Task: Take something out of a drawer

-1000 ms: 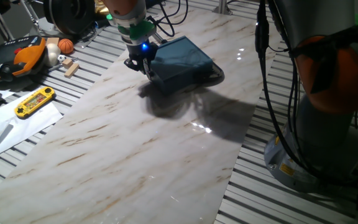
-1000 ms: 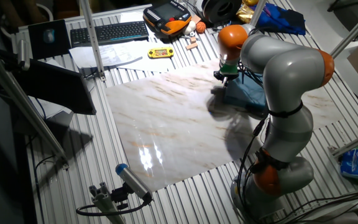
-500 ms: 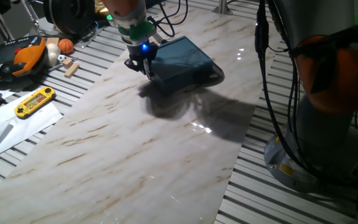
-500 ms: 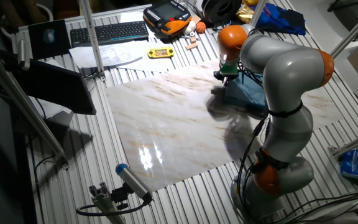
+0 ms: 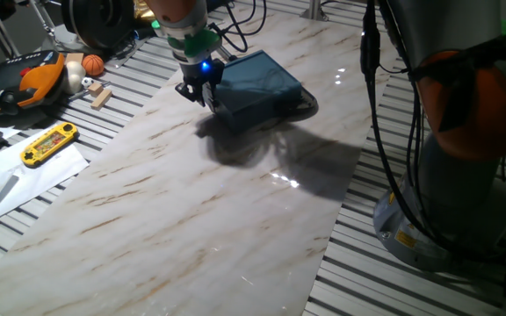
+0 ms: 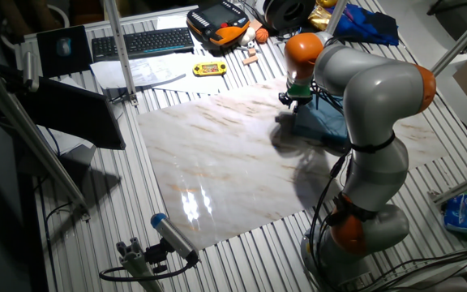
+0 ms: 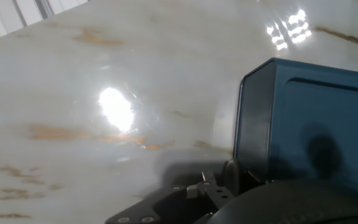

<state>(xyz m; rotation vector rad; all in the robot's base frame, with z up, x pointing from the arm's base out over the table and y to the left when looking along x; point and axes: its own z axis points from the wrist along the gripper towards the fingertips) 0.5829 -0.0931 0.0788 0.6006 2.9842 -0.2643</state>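
The dark blue box (image 5: 257,83) (image 6: 321,122) lies flat at the far side of the marble board. Its drawer looks pushed in; the hand view shows the dark front face (image 7: 253,124) with a small round knob (image 7: 232,173) low down. My gripper (image 5: 198,95) (image 6: 289,99) (image 7: 227,190) hangs at that front face, with its fingers down around the knob. How far apart the jaws stand is unclear. The something to take out is hidden.
A yellow handheld game (image 5: 49,143) (image 6: 207,69) lies on paper left of the board. A wooden block (image 5: 101,96) and an orange ball (image 5: 93,64) sit behind it. A keyboard (image 6: 140,40) lies at the back. The arm's base (image 5: 464,132) stands to the right.
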